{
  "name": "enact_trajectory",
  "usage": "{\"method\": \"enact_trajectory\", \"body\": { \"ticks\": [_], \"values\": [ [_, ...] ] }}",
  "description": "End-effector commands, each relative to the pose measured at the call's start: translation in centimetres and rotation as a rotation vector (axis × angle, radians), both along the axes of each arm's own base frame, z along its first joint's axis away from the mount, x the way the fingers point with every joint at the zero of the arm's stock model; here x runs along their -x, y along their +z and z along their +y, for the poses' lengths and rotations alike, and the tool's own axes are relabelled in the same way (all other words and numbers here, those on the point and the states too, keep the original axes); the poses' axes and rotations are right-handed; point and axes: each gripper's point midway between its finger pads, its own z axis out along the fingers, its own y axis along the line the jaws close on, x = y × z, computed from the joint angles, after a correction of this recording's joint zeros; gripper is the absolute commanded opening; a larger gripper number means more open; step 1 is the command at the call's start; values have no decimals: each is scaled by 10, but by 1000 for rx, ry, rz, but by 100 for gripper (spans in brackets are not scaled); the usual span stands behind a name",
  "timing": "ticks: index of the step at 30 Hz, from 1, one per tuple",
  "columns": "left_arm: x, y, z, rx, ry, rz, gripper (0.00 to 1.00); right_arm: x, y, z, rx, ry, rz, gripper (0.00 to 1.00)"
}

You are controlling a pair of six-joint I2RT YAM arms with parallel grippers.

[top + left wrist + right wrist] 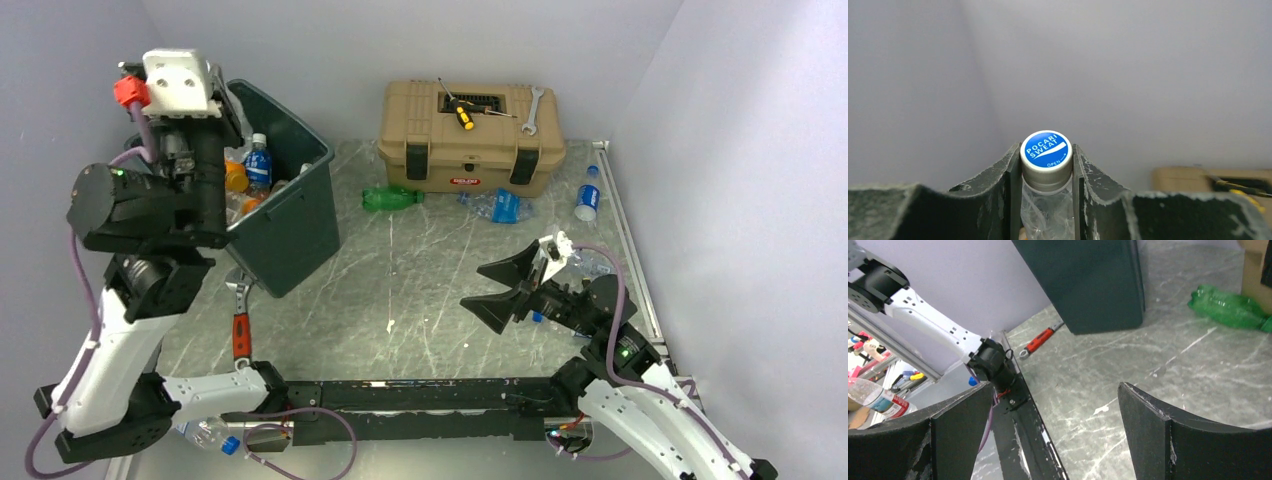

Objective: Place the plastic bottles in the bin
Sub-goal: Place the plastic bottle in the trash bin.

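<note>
Waiting at the near edge, a clear bottle (205, 433) with a blue cap lies beside the left arm's base, not yet collected. Just beyond, the right gripper (505, 290) hovers well above the marbled worktop (420, 290), its jaws spread wide and grasping nothing, apparently readied for another pick. An orange-handled wrench (241, 335) lies at the foot of the dark green bin (290, 230), which already holds several bottles (258, 162). High at the bin's left rim, the left gripper (1046, 151) has its jaws clenched on the neck of a Pocari Sweat bottle (1045, 212), just under the cap, a hold that probably lets the collar stop it slipping before a drop. The arm hides whether it hangs squarely over the opening. Farther back, a green bottle (392, 198), a crushed clear one (503, 206) and a blue-labelled one (587, 200) lie on the worktop near the tan toolbox (470, 140).
</note>
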Motion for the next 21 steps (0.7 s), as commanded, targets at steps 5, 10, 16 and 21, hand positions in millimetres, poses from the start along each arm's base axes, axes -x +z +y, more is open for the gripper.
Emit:
{"method": "enact_trajectory", "body": {
  "ticks": [5, 10, 16, 21],
  "values": [
    [-79, -92, 82, 4, 361, 338, 0, 3, -12, 3, -36, 16, 52, 100],
    [-108, -181, 105, 205, 303, 518, 0, 3, -19, 2, -45, 9, 70, 100],
    [-115, -245, 95, 310, 223, 631, 0, 1, -26, 0, -17, -7, 72, 100],
    [-107, -267, 85, 354, 172, 655, 0, -3, -31, 1, -1, -17, 80, 100]
  ]
}}
